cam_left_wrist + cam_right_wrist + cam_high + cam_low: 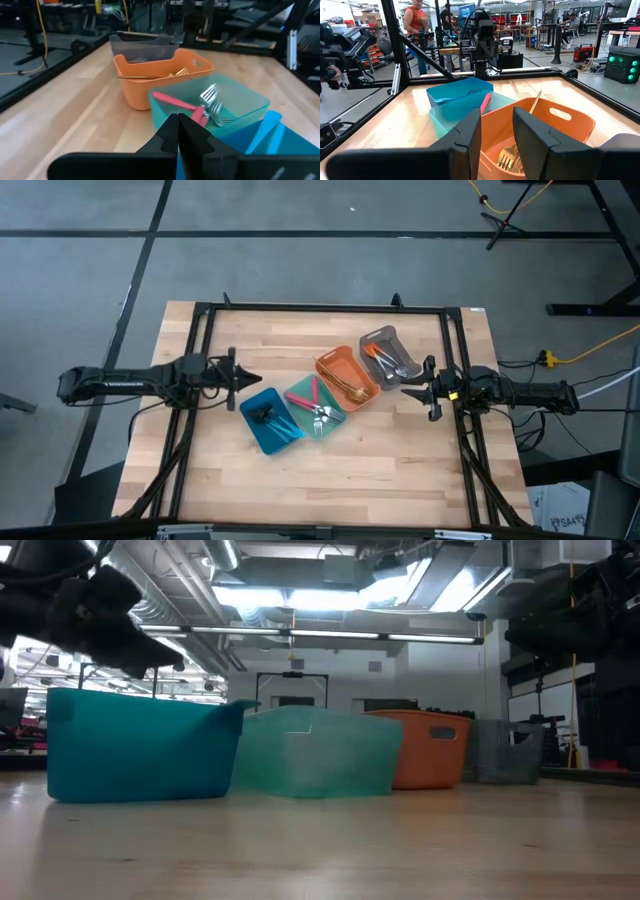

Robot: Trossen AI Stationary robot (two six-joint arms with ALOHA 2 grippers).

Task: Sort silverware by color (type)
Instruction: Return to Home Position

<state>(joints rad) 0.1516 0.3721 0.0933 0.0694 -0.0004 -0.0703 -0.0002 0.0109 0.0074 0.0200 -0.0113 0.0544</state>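
A: Start close in. What are the jaws doing?

B: The left gripper (177, 122) has its jaws clenched, tip pressed against tip. It hangs above the tabletop (330, 490), just beside the blue bin (140, 745) and higher than its rim. The right gripper (496, 117) has its jaws released, and the orange bin (430, 750) shows through the gap between them. It hovers on the opposite side of the row, near the orange bin and the grey bin (505, 752).

A: And the silverware (318, 412)?

B: What I can see of it lies inside the bins. The four bins stand in a slanted row across the middle of the tabletop, packed close side by side. Nearest the front edge, the blue bin holds a dark cluster of utensils (268, 415); I cannot tell their handle colour. Next, the teal bin (315, 755) holds the pink forks (210, 102), with their metal heads bunched together and one pink handle leaning up against the wall. Then comes the orange bin with a gold fork (510, 157), its head low in the bin and its handle slanting up toward the rim. Farthest along, the grey bin holds silver pieces (388, 360) with a streak of orange among them.

A: And past the tabletop?

B: In the right wrist view the left arm (482, 35) rises behind the blue bin. Beyond the black table frame (200, 310) is a workshop, where a person (415, 22) stands among racks and benches.
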